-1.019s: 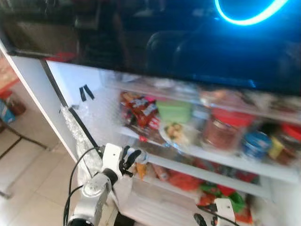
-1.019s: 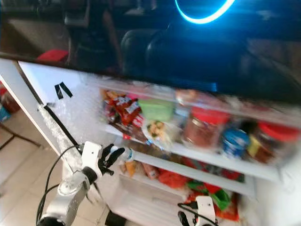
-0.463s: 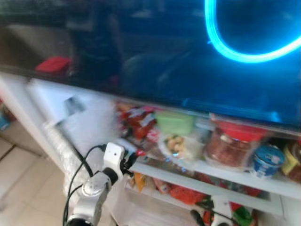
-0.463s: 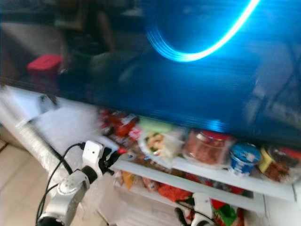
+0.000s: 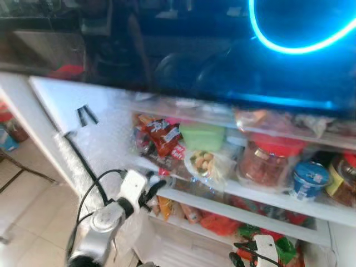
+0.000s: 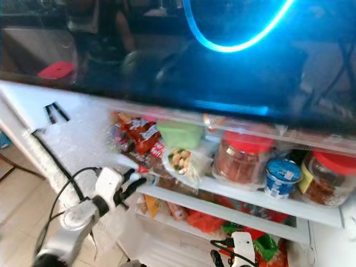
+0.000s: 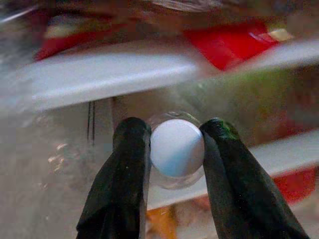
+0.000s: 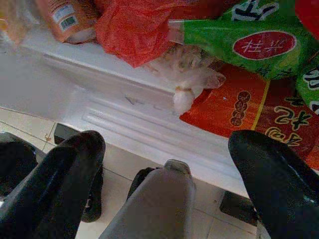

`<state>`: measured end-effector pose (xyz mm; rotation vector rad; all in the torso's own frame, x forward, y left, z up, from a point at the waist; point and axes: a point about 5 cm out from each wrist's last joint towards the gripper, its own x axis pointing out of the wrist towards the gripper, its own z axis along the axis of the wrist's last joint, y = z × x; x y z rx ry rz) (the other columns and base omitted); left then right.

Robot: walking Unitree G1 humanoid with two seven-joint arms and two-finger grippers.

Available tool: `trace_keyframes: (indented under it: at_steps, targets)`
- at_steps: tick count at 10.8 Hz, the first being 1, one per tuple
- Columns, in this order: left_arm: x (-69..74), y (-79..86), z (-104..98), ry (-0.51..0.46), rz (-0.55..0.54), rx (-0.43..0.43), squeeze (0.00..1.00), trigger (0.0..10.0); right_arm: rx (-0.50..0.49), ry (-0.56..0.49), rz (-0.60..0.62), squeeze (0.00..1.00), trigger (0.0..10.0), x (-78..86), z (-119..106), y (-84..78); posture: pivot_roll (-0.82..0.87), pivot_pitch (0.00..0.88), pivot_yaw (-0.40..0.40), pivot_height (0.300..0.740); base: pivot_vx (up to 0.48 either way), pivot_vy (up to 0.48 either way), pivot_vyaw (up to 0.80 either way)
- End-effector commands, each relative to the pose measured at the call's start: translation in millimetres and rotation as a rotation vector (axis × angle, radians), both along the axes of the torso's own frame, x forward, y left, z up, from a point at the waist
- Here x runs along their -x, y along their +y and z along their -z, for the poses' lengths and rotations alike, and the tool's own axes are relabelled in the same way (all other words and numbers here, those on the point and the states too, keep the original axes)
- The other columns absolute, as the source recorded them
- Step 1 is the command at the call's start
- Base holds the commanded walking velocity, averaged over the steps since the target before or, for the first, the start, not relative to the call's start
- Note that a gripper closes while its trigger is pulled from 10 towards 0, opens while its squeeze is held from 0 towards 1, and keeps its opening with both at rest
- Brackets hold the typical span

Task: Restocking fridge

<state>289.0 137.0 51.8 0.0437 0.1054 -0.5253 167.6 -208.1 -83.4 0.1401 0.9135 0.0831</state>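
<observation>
The fridge [image 5: 72, 105] stands open before the robot, its glossy dark top reflecting a blue ring of light. The upper shelf [image 5: 256, 196] is crowded: a red snack bag [image 5: 163, 135] at the left, a green tub [image 5: 203, 135], a clear bag of nuts [image 5: 207, 164], a big red-lidded jar [image 5: 267, 160], a blue cup [image 5: 307, 181] and another jar [image 6: 328, 179] at the far right. Below it, an orange-red bag [image 5: 218, 223] and green packets [image 5: 281, 246] lie on the lower shelf. A black cable [image 5: 83, 161] runs down the bubble-wrapped left wall.

The left pincer [image 5: 151, 189] reaches to the left end of the upper shelf, just beside the snack bag. The head views show only something small and pale at its tips; the left wrist view shows it plainly as a small bottle [image 7: 177, 148] with a white cap, seen end-on, clamped between the two black fingers [image 7: 130, 164], level with the gap under the white shelf edge.

The right pincer [image 6: 222, 258] hangs low at the fridge's foot. Its wrist view shows the fingers [image 8: 65, 174] spread wide apart, a grey part of a stand showing between them without touching either, with floor tiles below and the orange and green packets [image 8: 249, 45] above
</observation>
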Motion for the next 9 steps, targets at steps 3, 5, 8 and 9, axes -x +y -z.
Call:
trace_keyframes:
  at_steps: [3,5,8,9]
  targets:
    - [0.1,7.8,14.5,0.064,-0.156,0.082,0.0,10.0,-0.006,-0.009,0.003,0.0,10.0,-1.3,-0.3,2.2,-0.01,0.004,0.043,0.677,0.0,0.0,0.0]
    - [4.6,-4.3,13.0,-0.04,0.103,-0.196,0.0,10.0,-0.003,-0.012,0.008,0.0,10.0,-1.9,-0.6,2.0,-0.01,0.008,0.046,0.677,0.0,0.0,0.0]
    - [12.1,2.6,30.1,-0.02,0.249,-0.454,0.0,10.0,-0.003,-0.017,0.014,0.0,10.0,-2.7,-0.9,2.8,-0.01,0.009,0.053,0.677,0.0,0.0,0.0]
    - [11.5,8.2,37.2,-0.022,0.221,-0.59,0.0,10.0,-0.002,-0.018,0.017,0.0,10.0,-2.8,-0.8,2.8,-0.01,0.009,0.054,0.677,0.0,0.0,0.0]
